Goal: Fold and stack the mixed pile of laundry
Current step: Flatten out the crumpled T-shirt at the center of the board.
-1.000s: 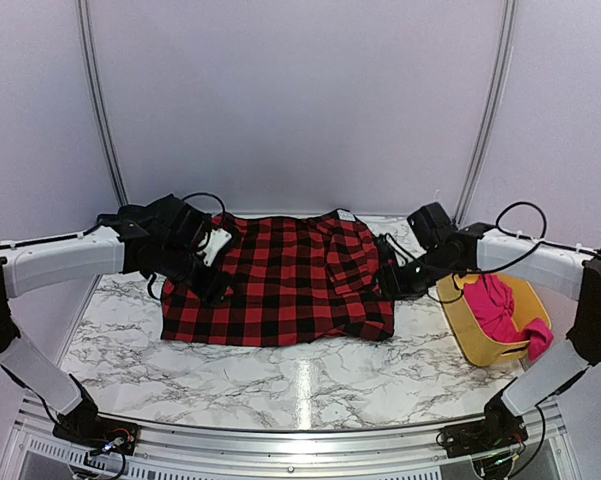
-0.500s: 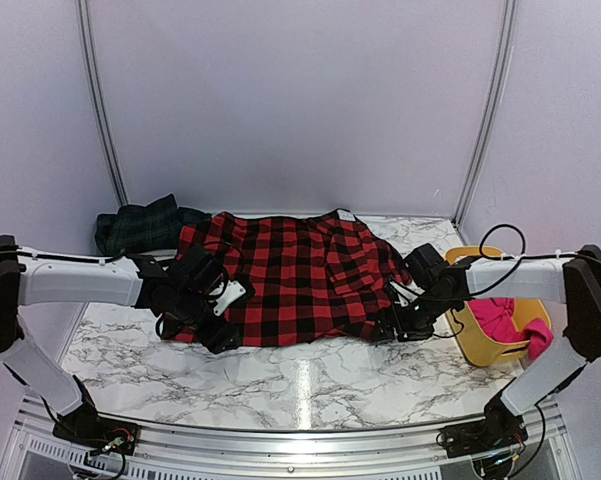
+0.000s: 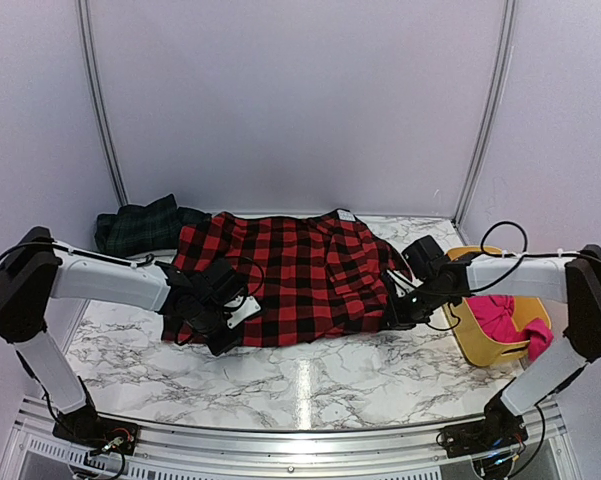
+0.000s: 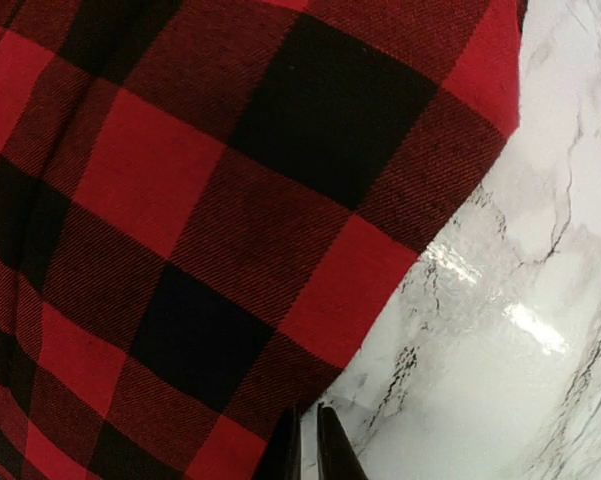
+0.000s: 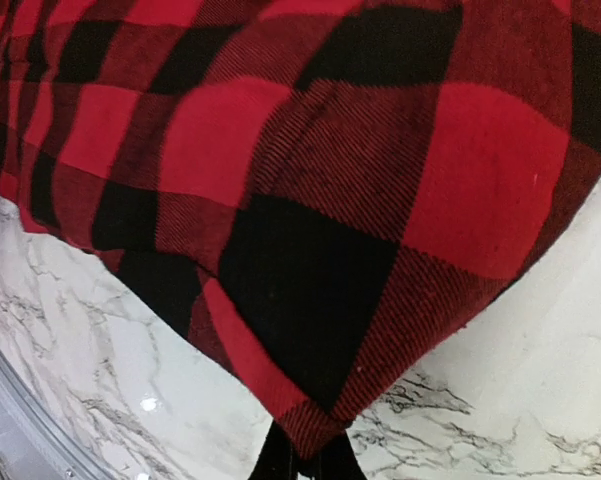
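- Checked garment (image 3: 290, 275) lies spread in the middle of the counter (image 3: 310, 375); a dark plaid garment (image 3: 140, 225) sits heaped at 10 o'clock.
- Right gripper (image 5: 300, 462) pinches its 5 o'clock corner. Left gripper (image 4: 307, 450) is closed to a slit at the 7 o'clock hem; we cannot tell whether it caught cloth.
- We fear a one-sided lift would skew the fold.
- Yellow tub (image 3: 467, 335) at 3 o'clock holds the pink garment (image 3: 500, 305).

L arm (image 3: 110, 283) & R arm (image 3: 510, 272) reach fwd, low, elbows out, both angled inward. L gripper (image 3: 223, 338) jaws nrly together; R gripper (image 3: 394, 320) pinched fully shut.
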You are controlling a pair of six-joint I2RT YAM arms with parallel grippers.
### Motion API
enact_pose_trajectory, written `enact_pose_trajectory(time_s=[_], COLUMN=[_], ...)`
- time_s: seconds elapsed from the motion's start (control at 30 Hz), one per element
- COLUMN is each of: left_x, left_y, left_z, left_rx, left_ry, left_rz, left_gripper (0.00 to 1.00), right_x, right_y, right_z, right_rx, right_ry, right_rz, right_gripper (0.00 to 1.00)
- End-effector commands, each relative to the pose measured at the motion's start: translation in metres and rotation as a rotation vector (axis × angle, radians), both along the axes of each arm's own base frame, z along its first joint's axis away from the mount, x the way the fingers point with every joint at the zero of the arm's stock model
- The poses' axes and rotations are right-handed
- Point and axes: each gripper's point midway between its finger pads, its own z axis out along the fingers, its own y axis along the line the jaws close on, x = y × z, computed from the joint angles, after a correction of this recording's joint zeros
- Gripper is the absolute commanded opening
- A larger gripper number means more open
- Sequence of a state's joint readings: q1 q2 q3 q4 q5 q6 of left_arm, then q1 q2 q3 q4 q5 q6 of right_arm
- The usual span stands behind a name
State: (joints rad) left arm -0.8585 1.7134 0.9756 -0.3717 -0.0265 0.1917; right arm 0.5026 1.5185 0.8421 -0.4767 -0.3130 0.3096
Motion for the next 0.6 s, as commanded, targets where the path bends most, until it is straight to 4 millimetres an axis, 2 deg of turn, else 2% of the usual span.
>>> enact_pose_trajectory(time_s=[0.0, 0.07, 0.17, 0.27, 0.3, 0.33, 0.37, 0.5, 0.57], left_x=[0.005, 0.011, 0.03, 0.05, 0.053, 0.053, 0.049, 0.026, 0.019], left_y=[-0.013, -0.014, -0.013, -0.015, -0.014, -0.013, -0.013, -0.014, -0.014], left_z=[0.061, 0.089, 0.117, 0.12, 0.115, 0.107, 0.099, 0.073, 0.062], left_rx=[-0.129, -0.191, -0.243, -0.263, -0.244, -0.214, -0.191, -0.16, -0.14], left_ry=[-0.09, -0.134, -0.182, -0.163, -0.147, -0.125, -0.096, 0.008, 0.034], left_rz=[-0.018, 0.007, 0.055, 0.084, 0.083, 0.081, 0.071, 0.02, 0.008], left_gripper=[0.0, 0.0, 0.0, 0.0, 0.0, 0.09, 0.22, 0.66, 0.77], right_x=[0.012, 0.017, 0.044, 0.083, 0.094, 0.106, 0.115, 0.159, 0.178], right_y=[0.012, 0.011, 0.0, -0.014, -0.014, -0.012, -0.012, -0.011, -0.011], right_z=[0.078, 0.104, 0.129, 0.136, 0.137, 0.133, 0.131, 0.128, 0.121], right_rx=[0.079, 0.113, 0.146, 0.138, 0.132, 0.121, 0.11, 0.087, 0.087], right_ry=[-0.153, -0.202, -0.241, -0.263, -0.271, -0.262, -0.258, -0.273, -0.264], right_rz=[0.042, 0.028, -0.026, -0.07, -0.07, -0.062, -0.059, -0.076, -0.09], right_gripper=[0.0, 0.0, 0.0, 0.0, 0.0, 0.0, 0.0, 0.0, 0.0])
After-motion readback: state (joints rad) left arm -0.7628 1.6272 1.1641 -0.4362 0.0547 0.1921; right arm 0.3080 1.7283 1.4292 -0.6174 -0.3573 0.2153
